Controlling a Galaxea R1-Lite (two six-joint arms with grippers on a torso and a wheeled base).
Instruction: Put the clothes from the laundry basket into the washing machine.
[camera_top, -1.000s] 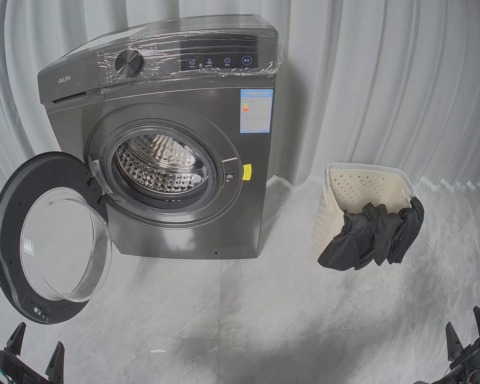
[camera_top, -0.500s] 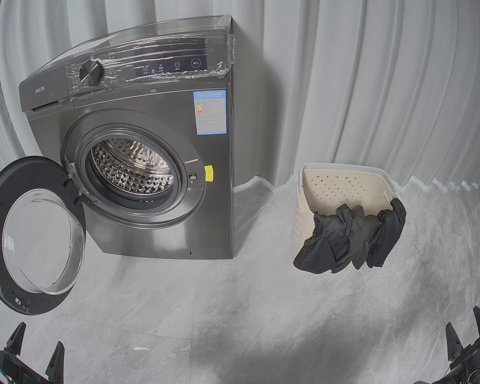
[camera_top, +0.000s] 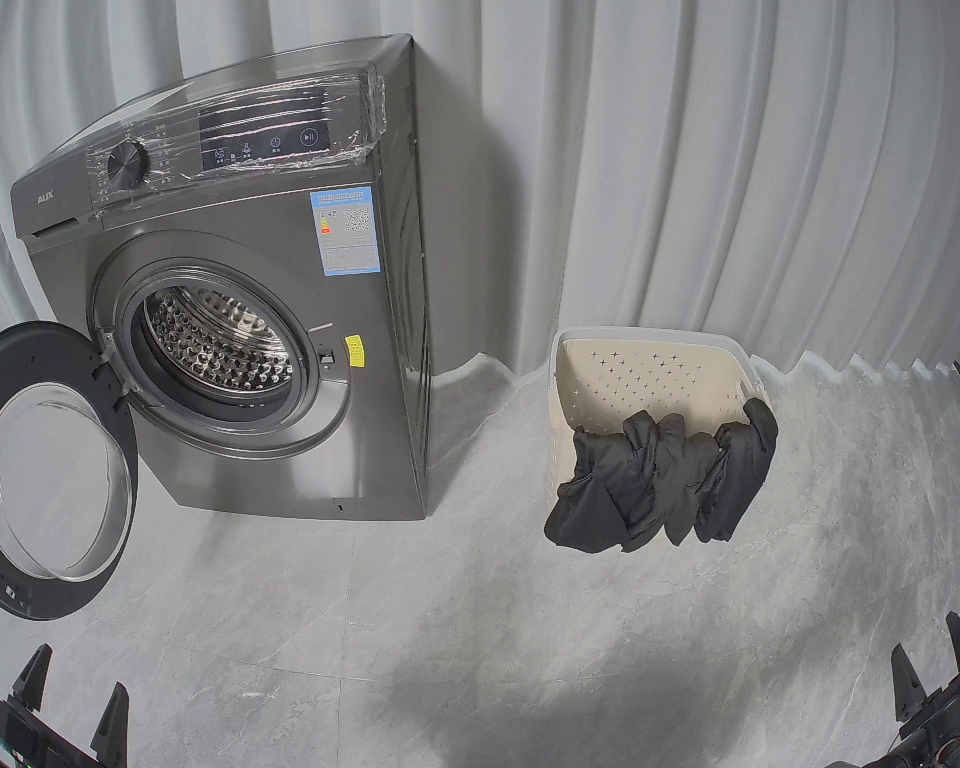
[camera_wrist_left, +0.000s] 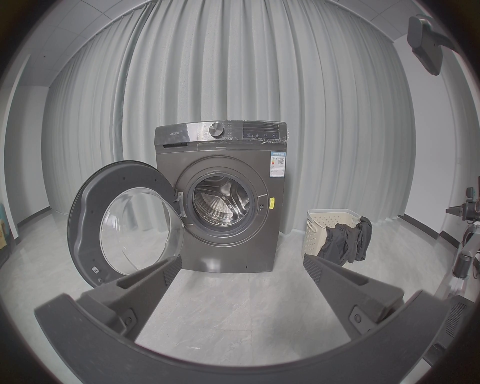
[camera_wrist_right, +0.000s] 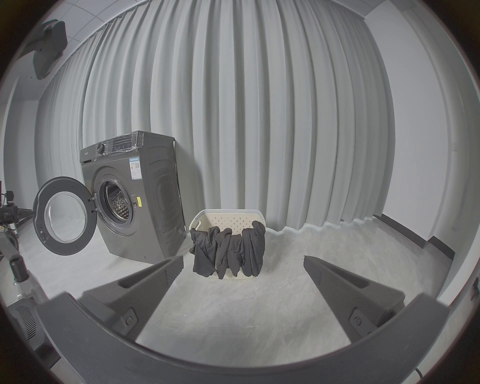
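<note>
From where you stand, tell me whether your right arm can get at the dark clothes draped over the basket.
Probably not yet. The open right gripper hangs well short of the dark clothes draped on the laundry basket. Only bare floor lies between: nothing blocks it, but the reach looks too long.

Place: a staged test room or studio, set up as a laundry corner.
Walls: a white pleated curtain (camera_top: 700, 180) hangs from ceiling to floor behind everything; the right wrist view has a plain white wall with a dark baseboard (camera_wrist_right: 415, 232) at the side.
Floor: pale grey marble-look tiles (camera_top: 500, 620), wide and open.
Ceiling: white panels (camera_wrist_left: 100, 10).
Washer: a grey front-loader (camera_top: 380, 330) stands free against the curtain, its door (camera_top: 60, 350) swung open. Clear wrap (camera_top: 240, 125) covers its control panel, and there are stickers on its front.
Basket: a cream basket (camera_top: 640, 335) sits on the floor near the washer, with dark clothes (camera_top: 650, 480) draped over its rim.
</note>
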